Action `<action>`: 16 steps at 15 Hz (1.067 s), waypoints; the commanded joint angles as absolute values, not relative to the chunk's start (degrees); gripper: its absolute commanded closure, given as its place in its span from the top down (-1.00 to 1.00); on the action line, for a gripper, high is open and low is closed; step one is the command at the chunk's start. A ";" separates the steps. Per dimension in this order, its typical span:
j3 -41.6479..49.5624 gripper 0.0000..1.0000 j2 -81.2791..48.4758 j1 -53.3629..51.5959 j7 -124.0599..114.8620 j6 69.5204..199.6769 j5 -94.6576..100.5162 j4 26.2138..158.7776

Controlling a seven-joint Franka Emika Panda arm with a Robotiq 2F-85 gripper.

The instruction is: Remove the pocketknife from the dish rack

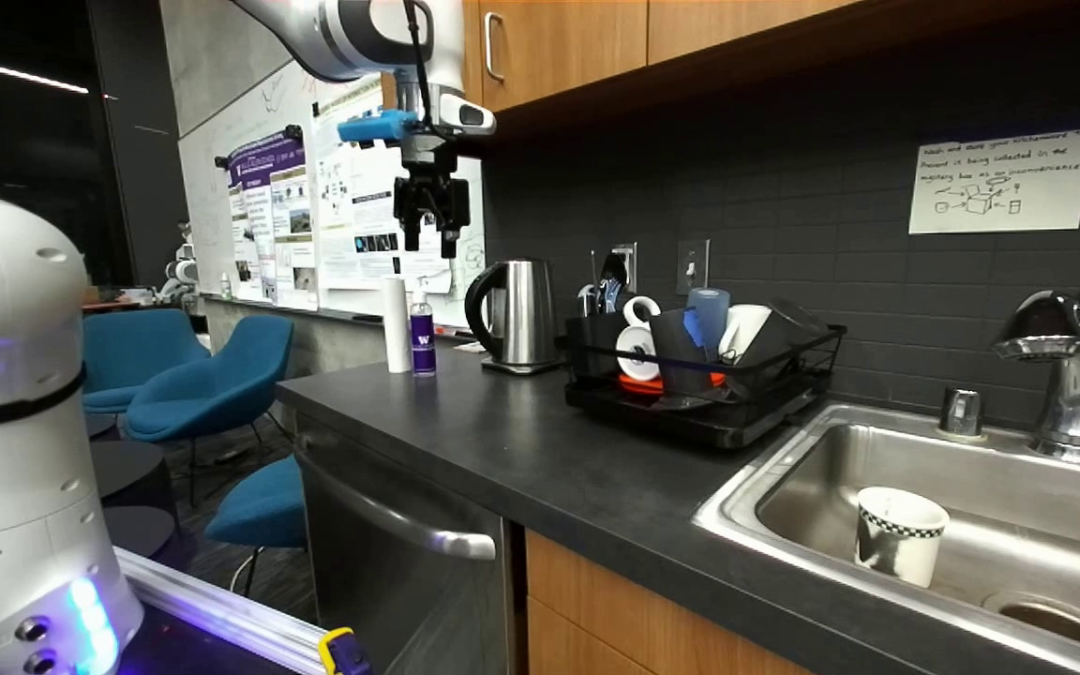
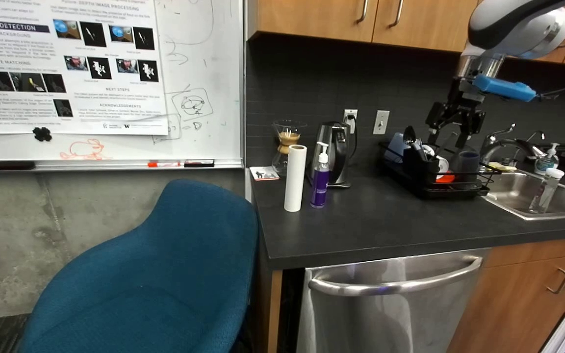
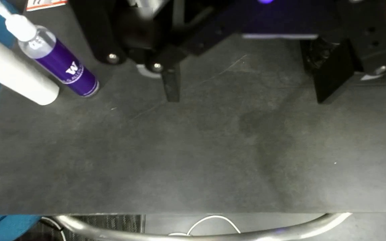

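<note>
End effector (image 3: 248,97) hung spread above surface (image 3: 193,150); wire dish rack (image 1: 671,417) lay lower, toward edge by sink (image 1: 999,548); pocketknife wasn't discernible.

In exterior view, camera stands close by white robot base (image 1: 20,328) and sink (image 1: 1018,516), looks slightly down and slantwise along surface (image 1: 521,441) toward whiteboard (image 1: 282,108). In exterior view, blue chair (image 2: 165,274) looms near; camera faces whiteboard and dishwasher (image 2: 361,314) fairly square-on, sink off at right. Both, I see, share dish rack (image 1: 727,434), kettle (image 1: 529,319). Wrist view looks steeply down past tool (image 3: 247,92), very near, onto surface, dishwasher handle (image 3: 280,233) along bottom; shares bottle (image 3: 65,65), white roll (image 3: 15,72) with both exterior views.
</note>
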State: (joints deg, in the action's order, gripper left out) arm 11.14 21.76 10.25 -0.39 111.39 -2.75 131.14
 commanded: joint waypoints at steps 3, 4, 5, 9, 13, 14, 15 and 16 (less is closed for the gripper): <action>12.19 1.00 15.84 12.10 -0.06 118.61 1.03 128.03; 12.27 1.00 14.81 12.47 -0.18 119.79 2.23 127.27; 12.32 1.00 13.96 12.72 -0.38 120.71 3.22 126.61; 12.83 1.00 10.52 13.22 -0.24 120.51 4.93 122.88; 12.86 1.00 11.01 13.03 -0.33 121.51 4.23 124.07; 12.86 1.00 10.82 13.03 -0.33 121.50 4.23 123.91; 12.86 1.00 10.76 13.03 -0.33 121.48 4.23 123.84; 12.86 1.00 10.75 13.03 -0.33 121.47 4.23 123.80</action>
State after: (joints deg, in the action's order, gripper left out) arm 12.85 10.80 13.01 -0.39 121.65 4.25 123.97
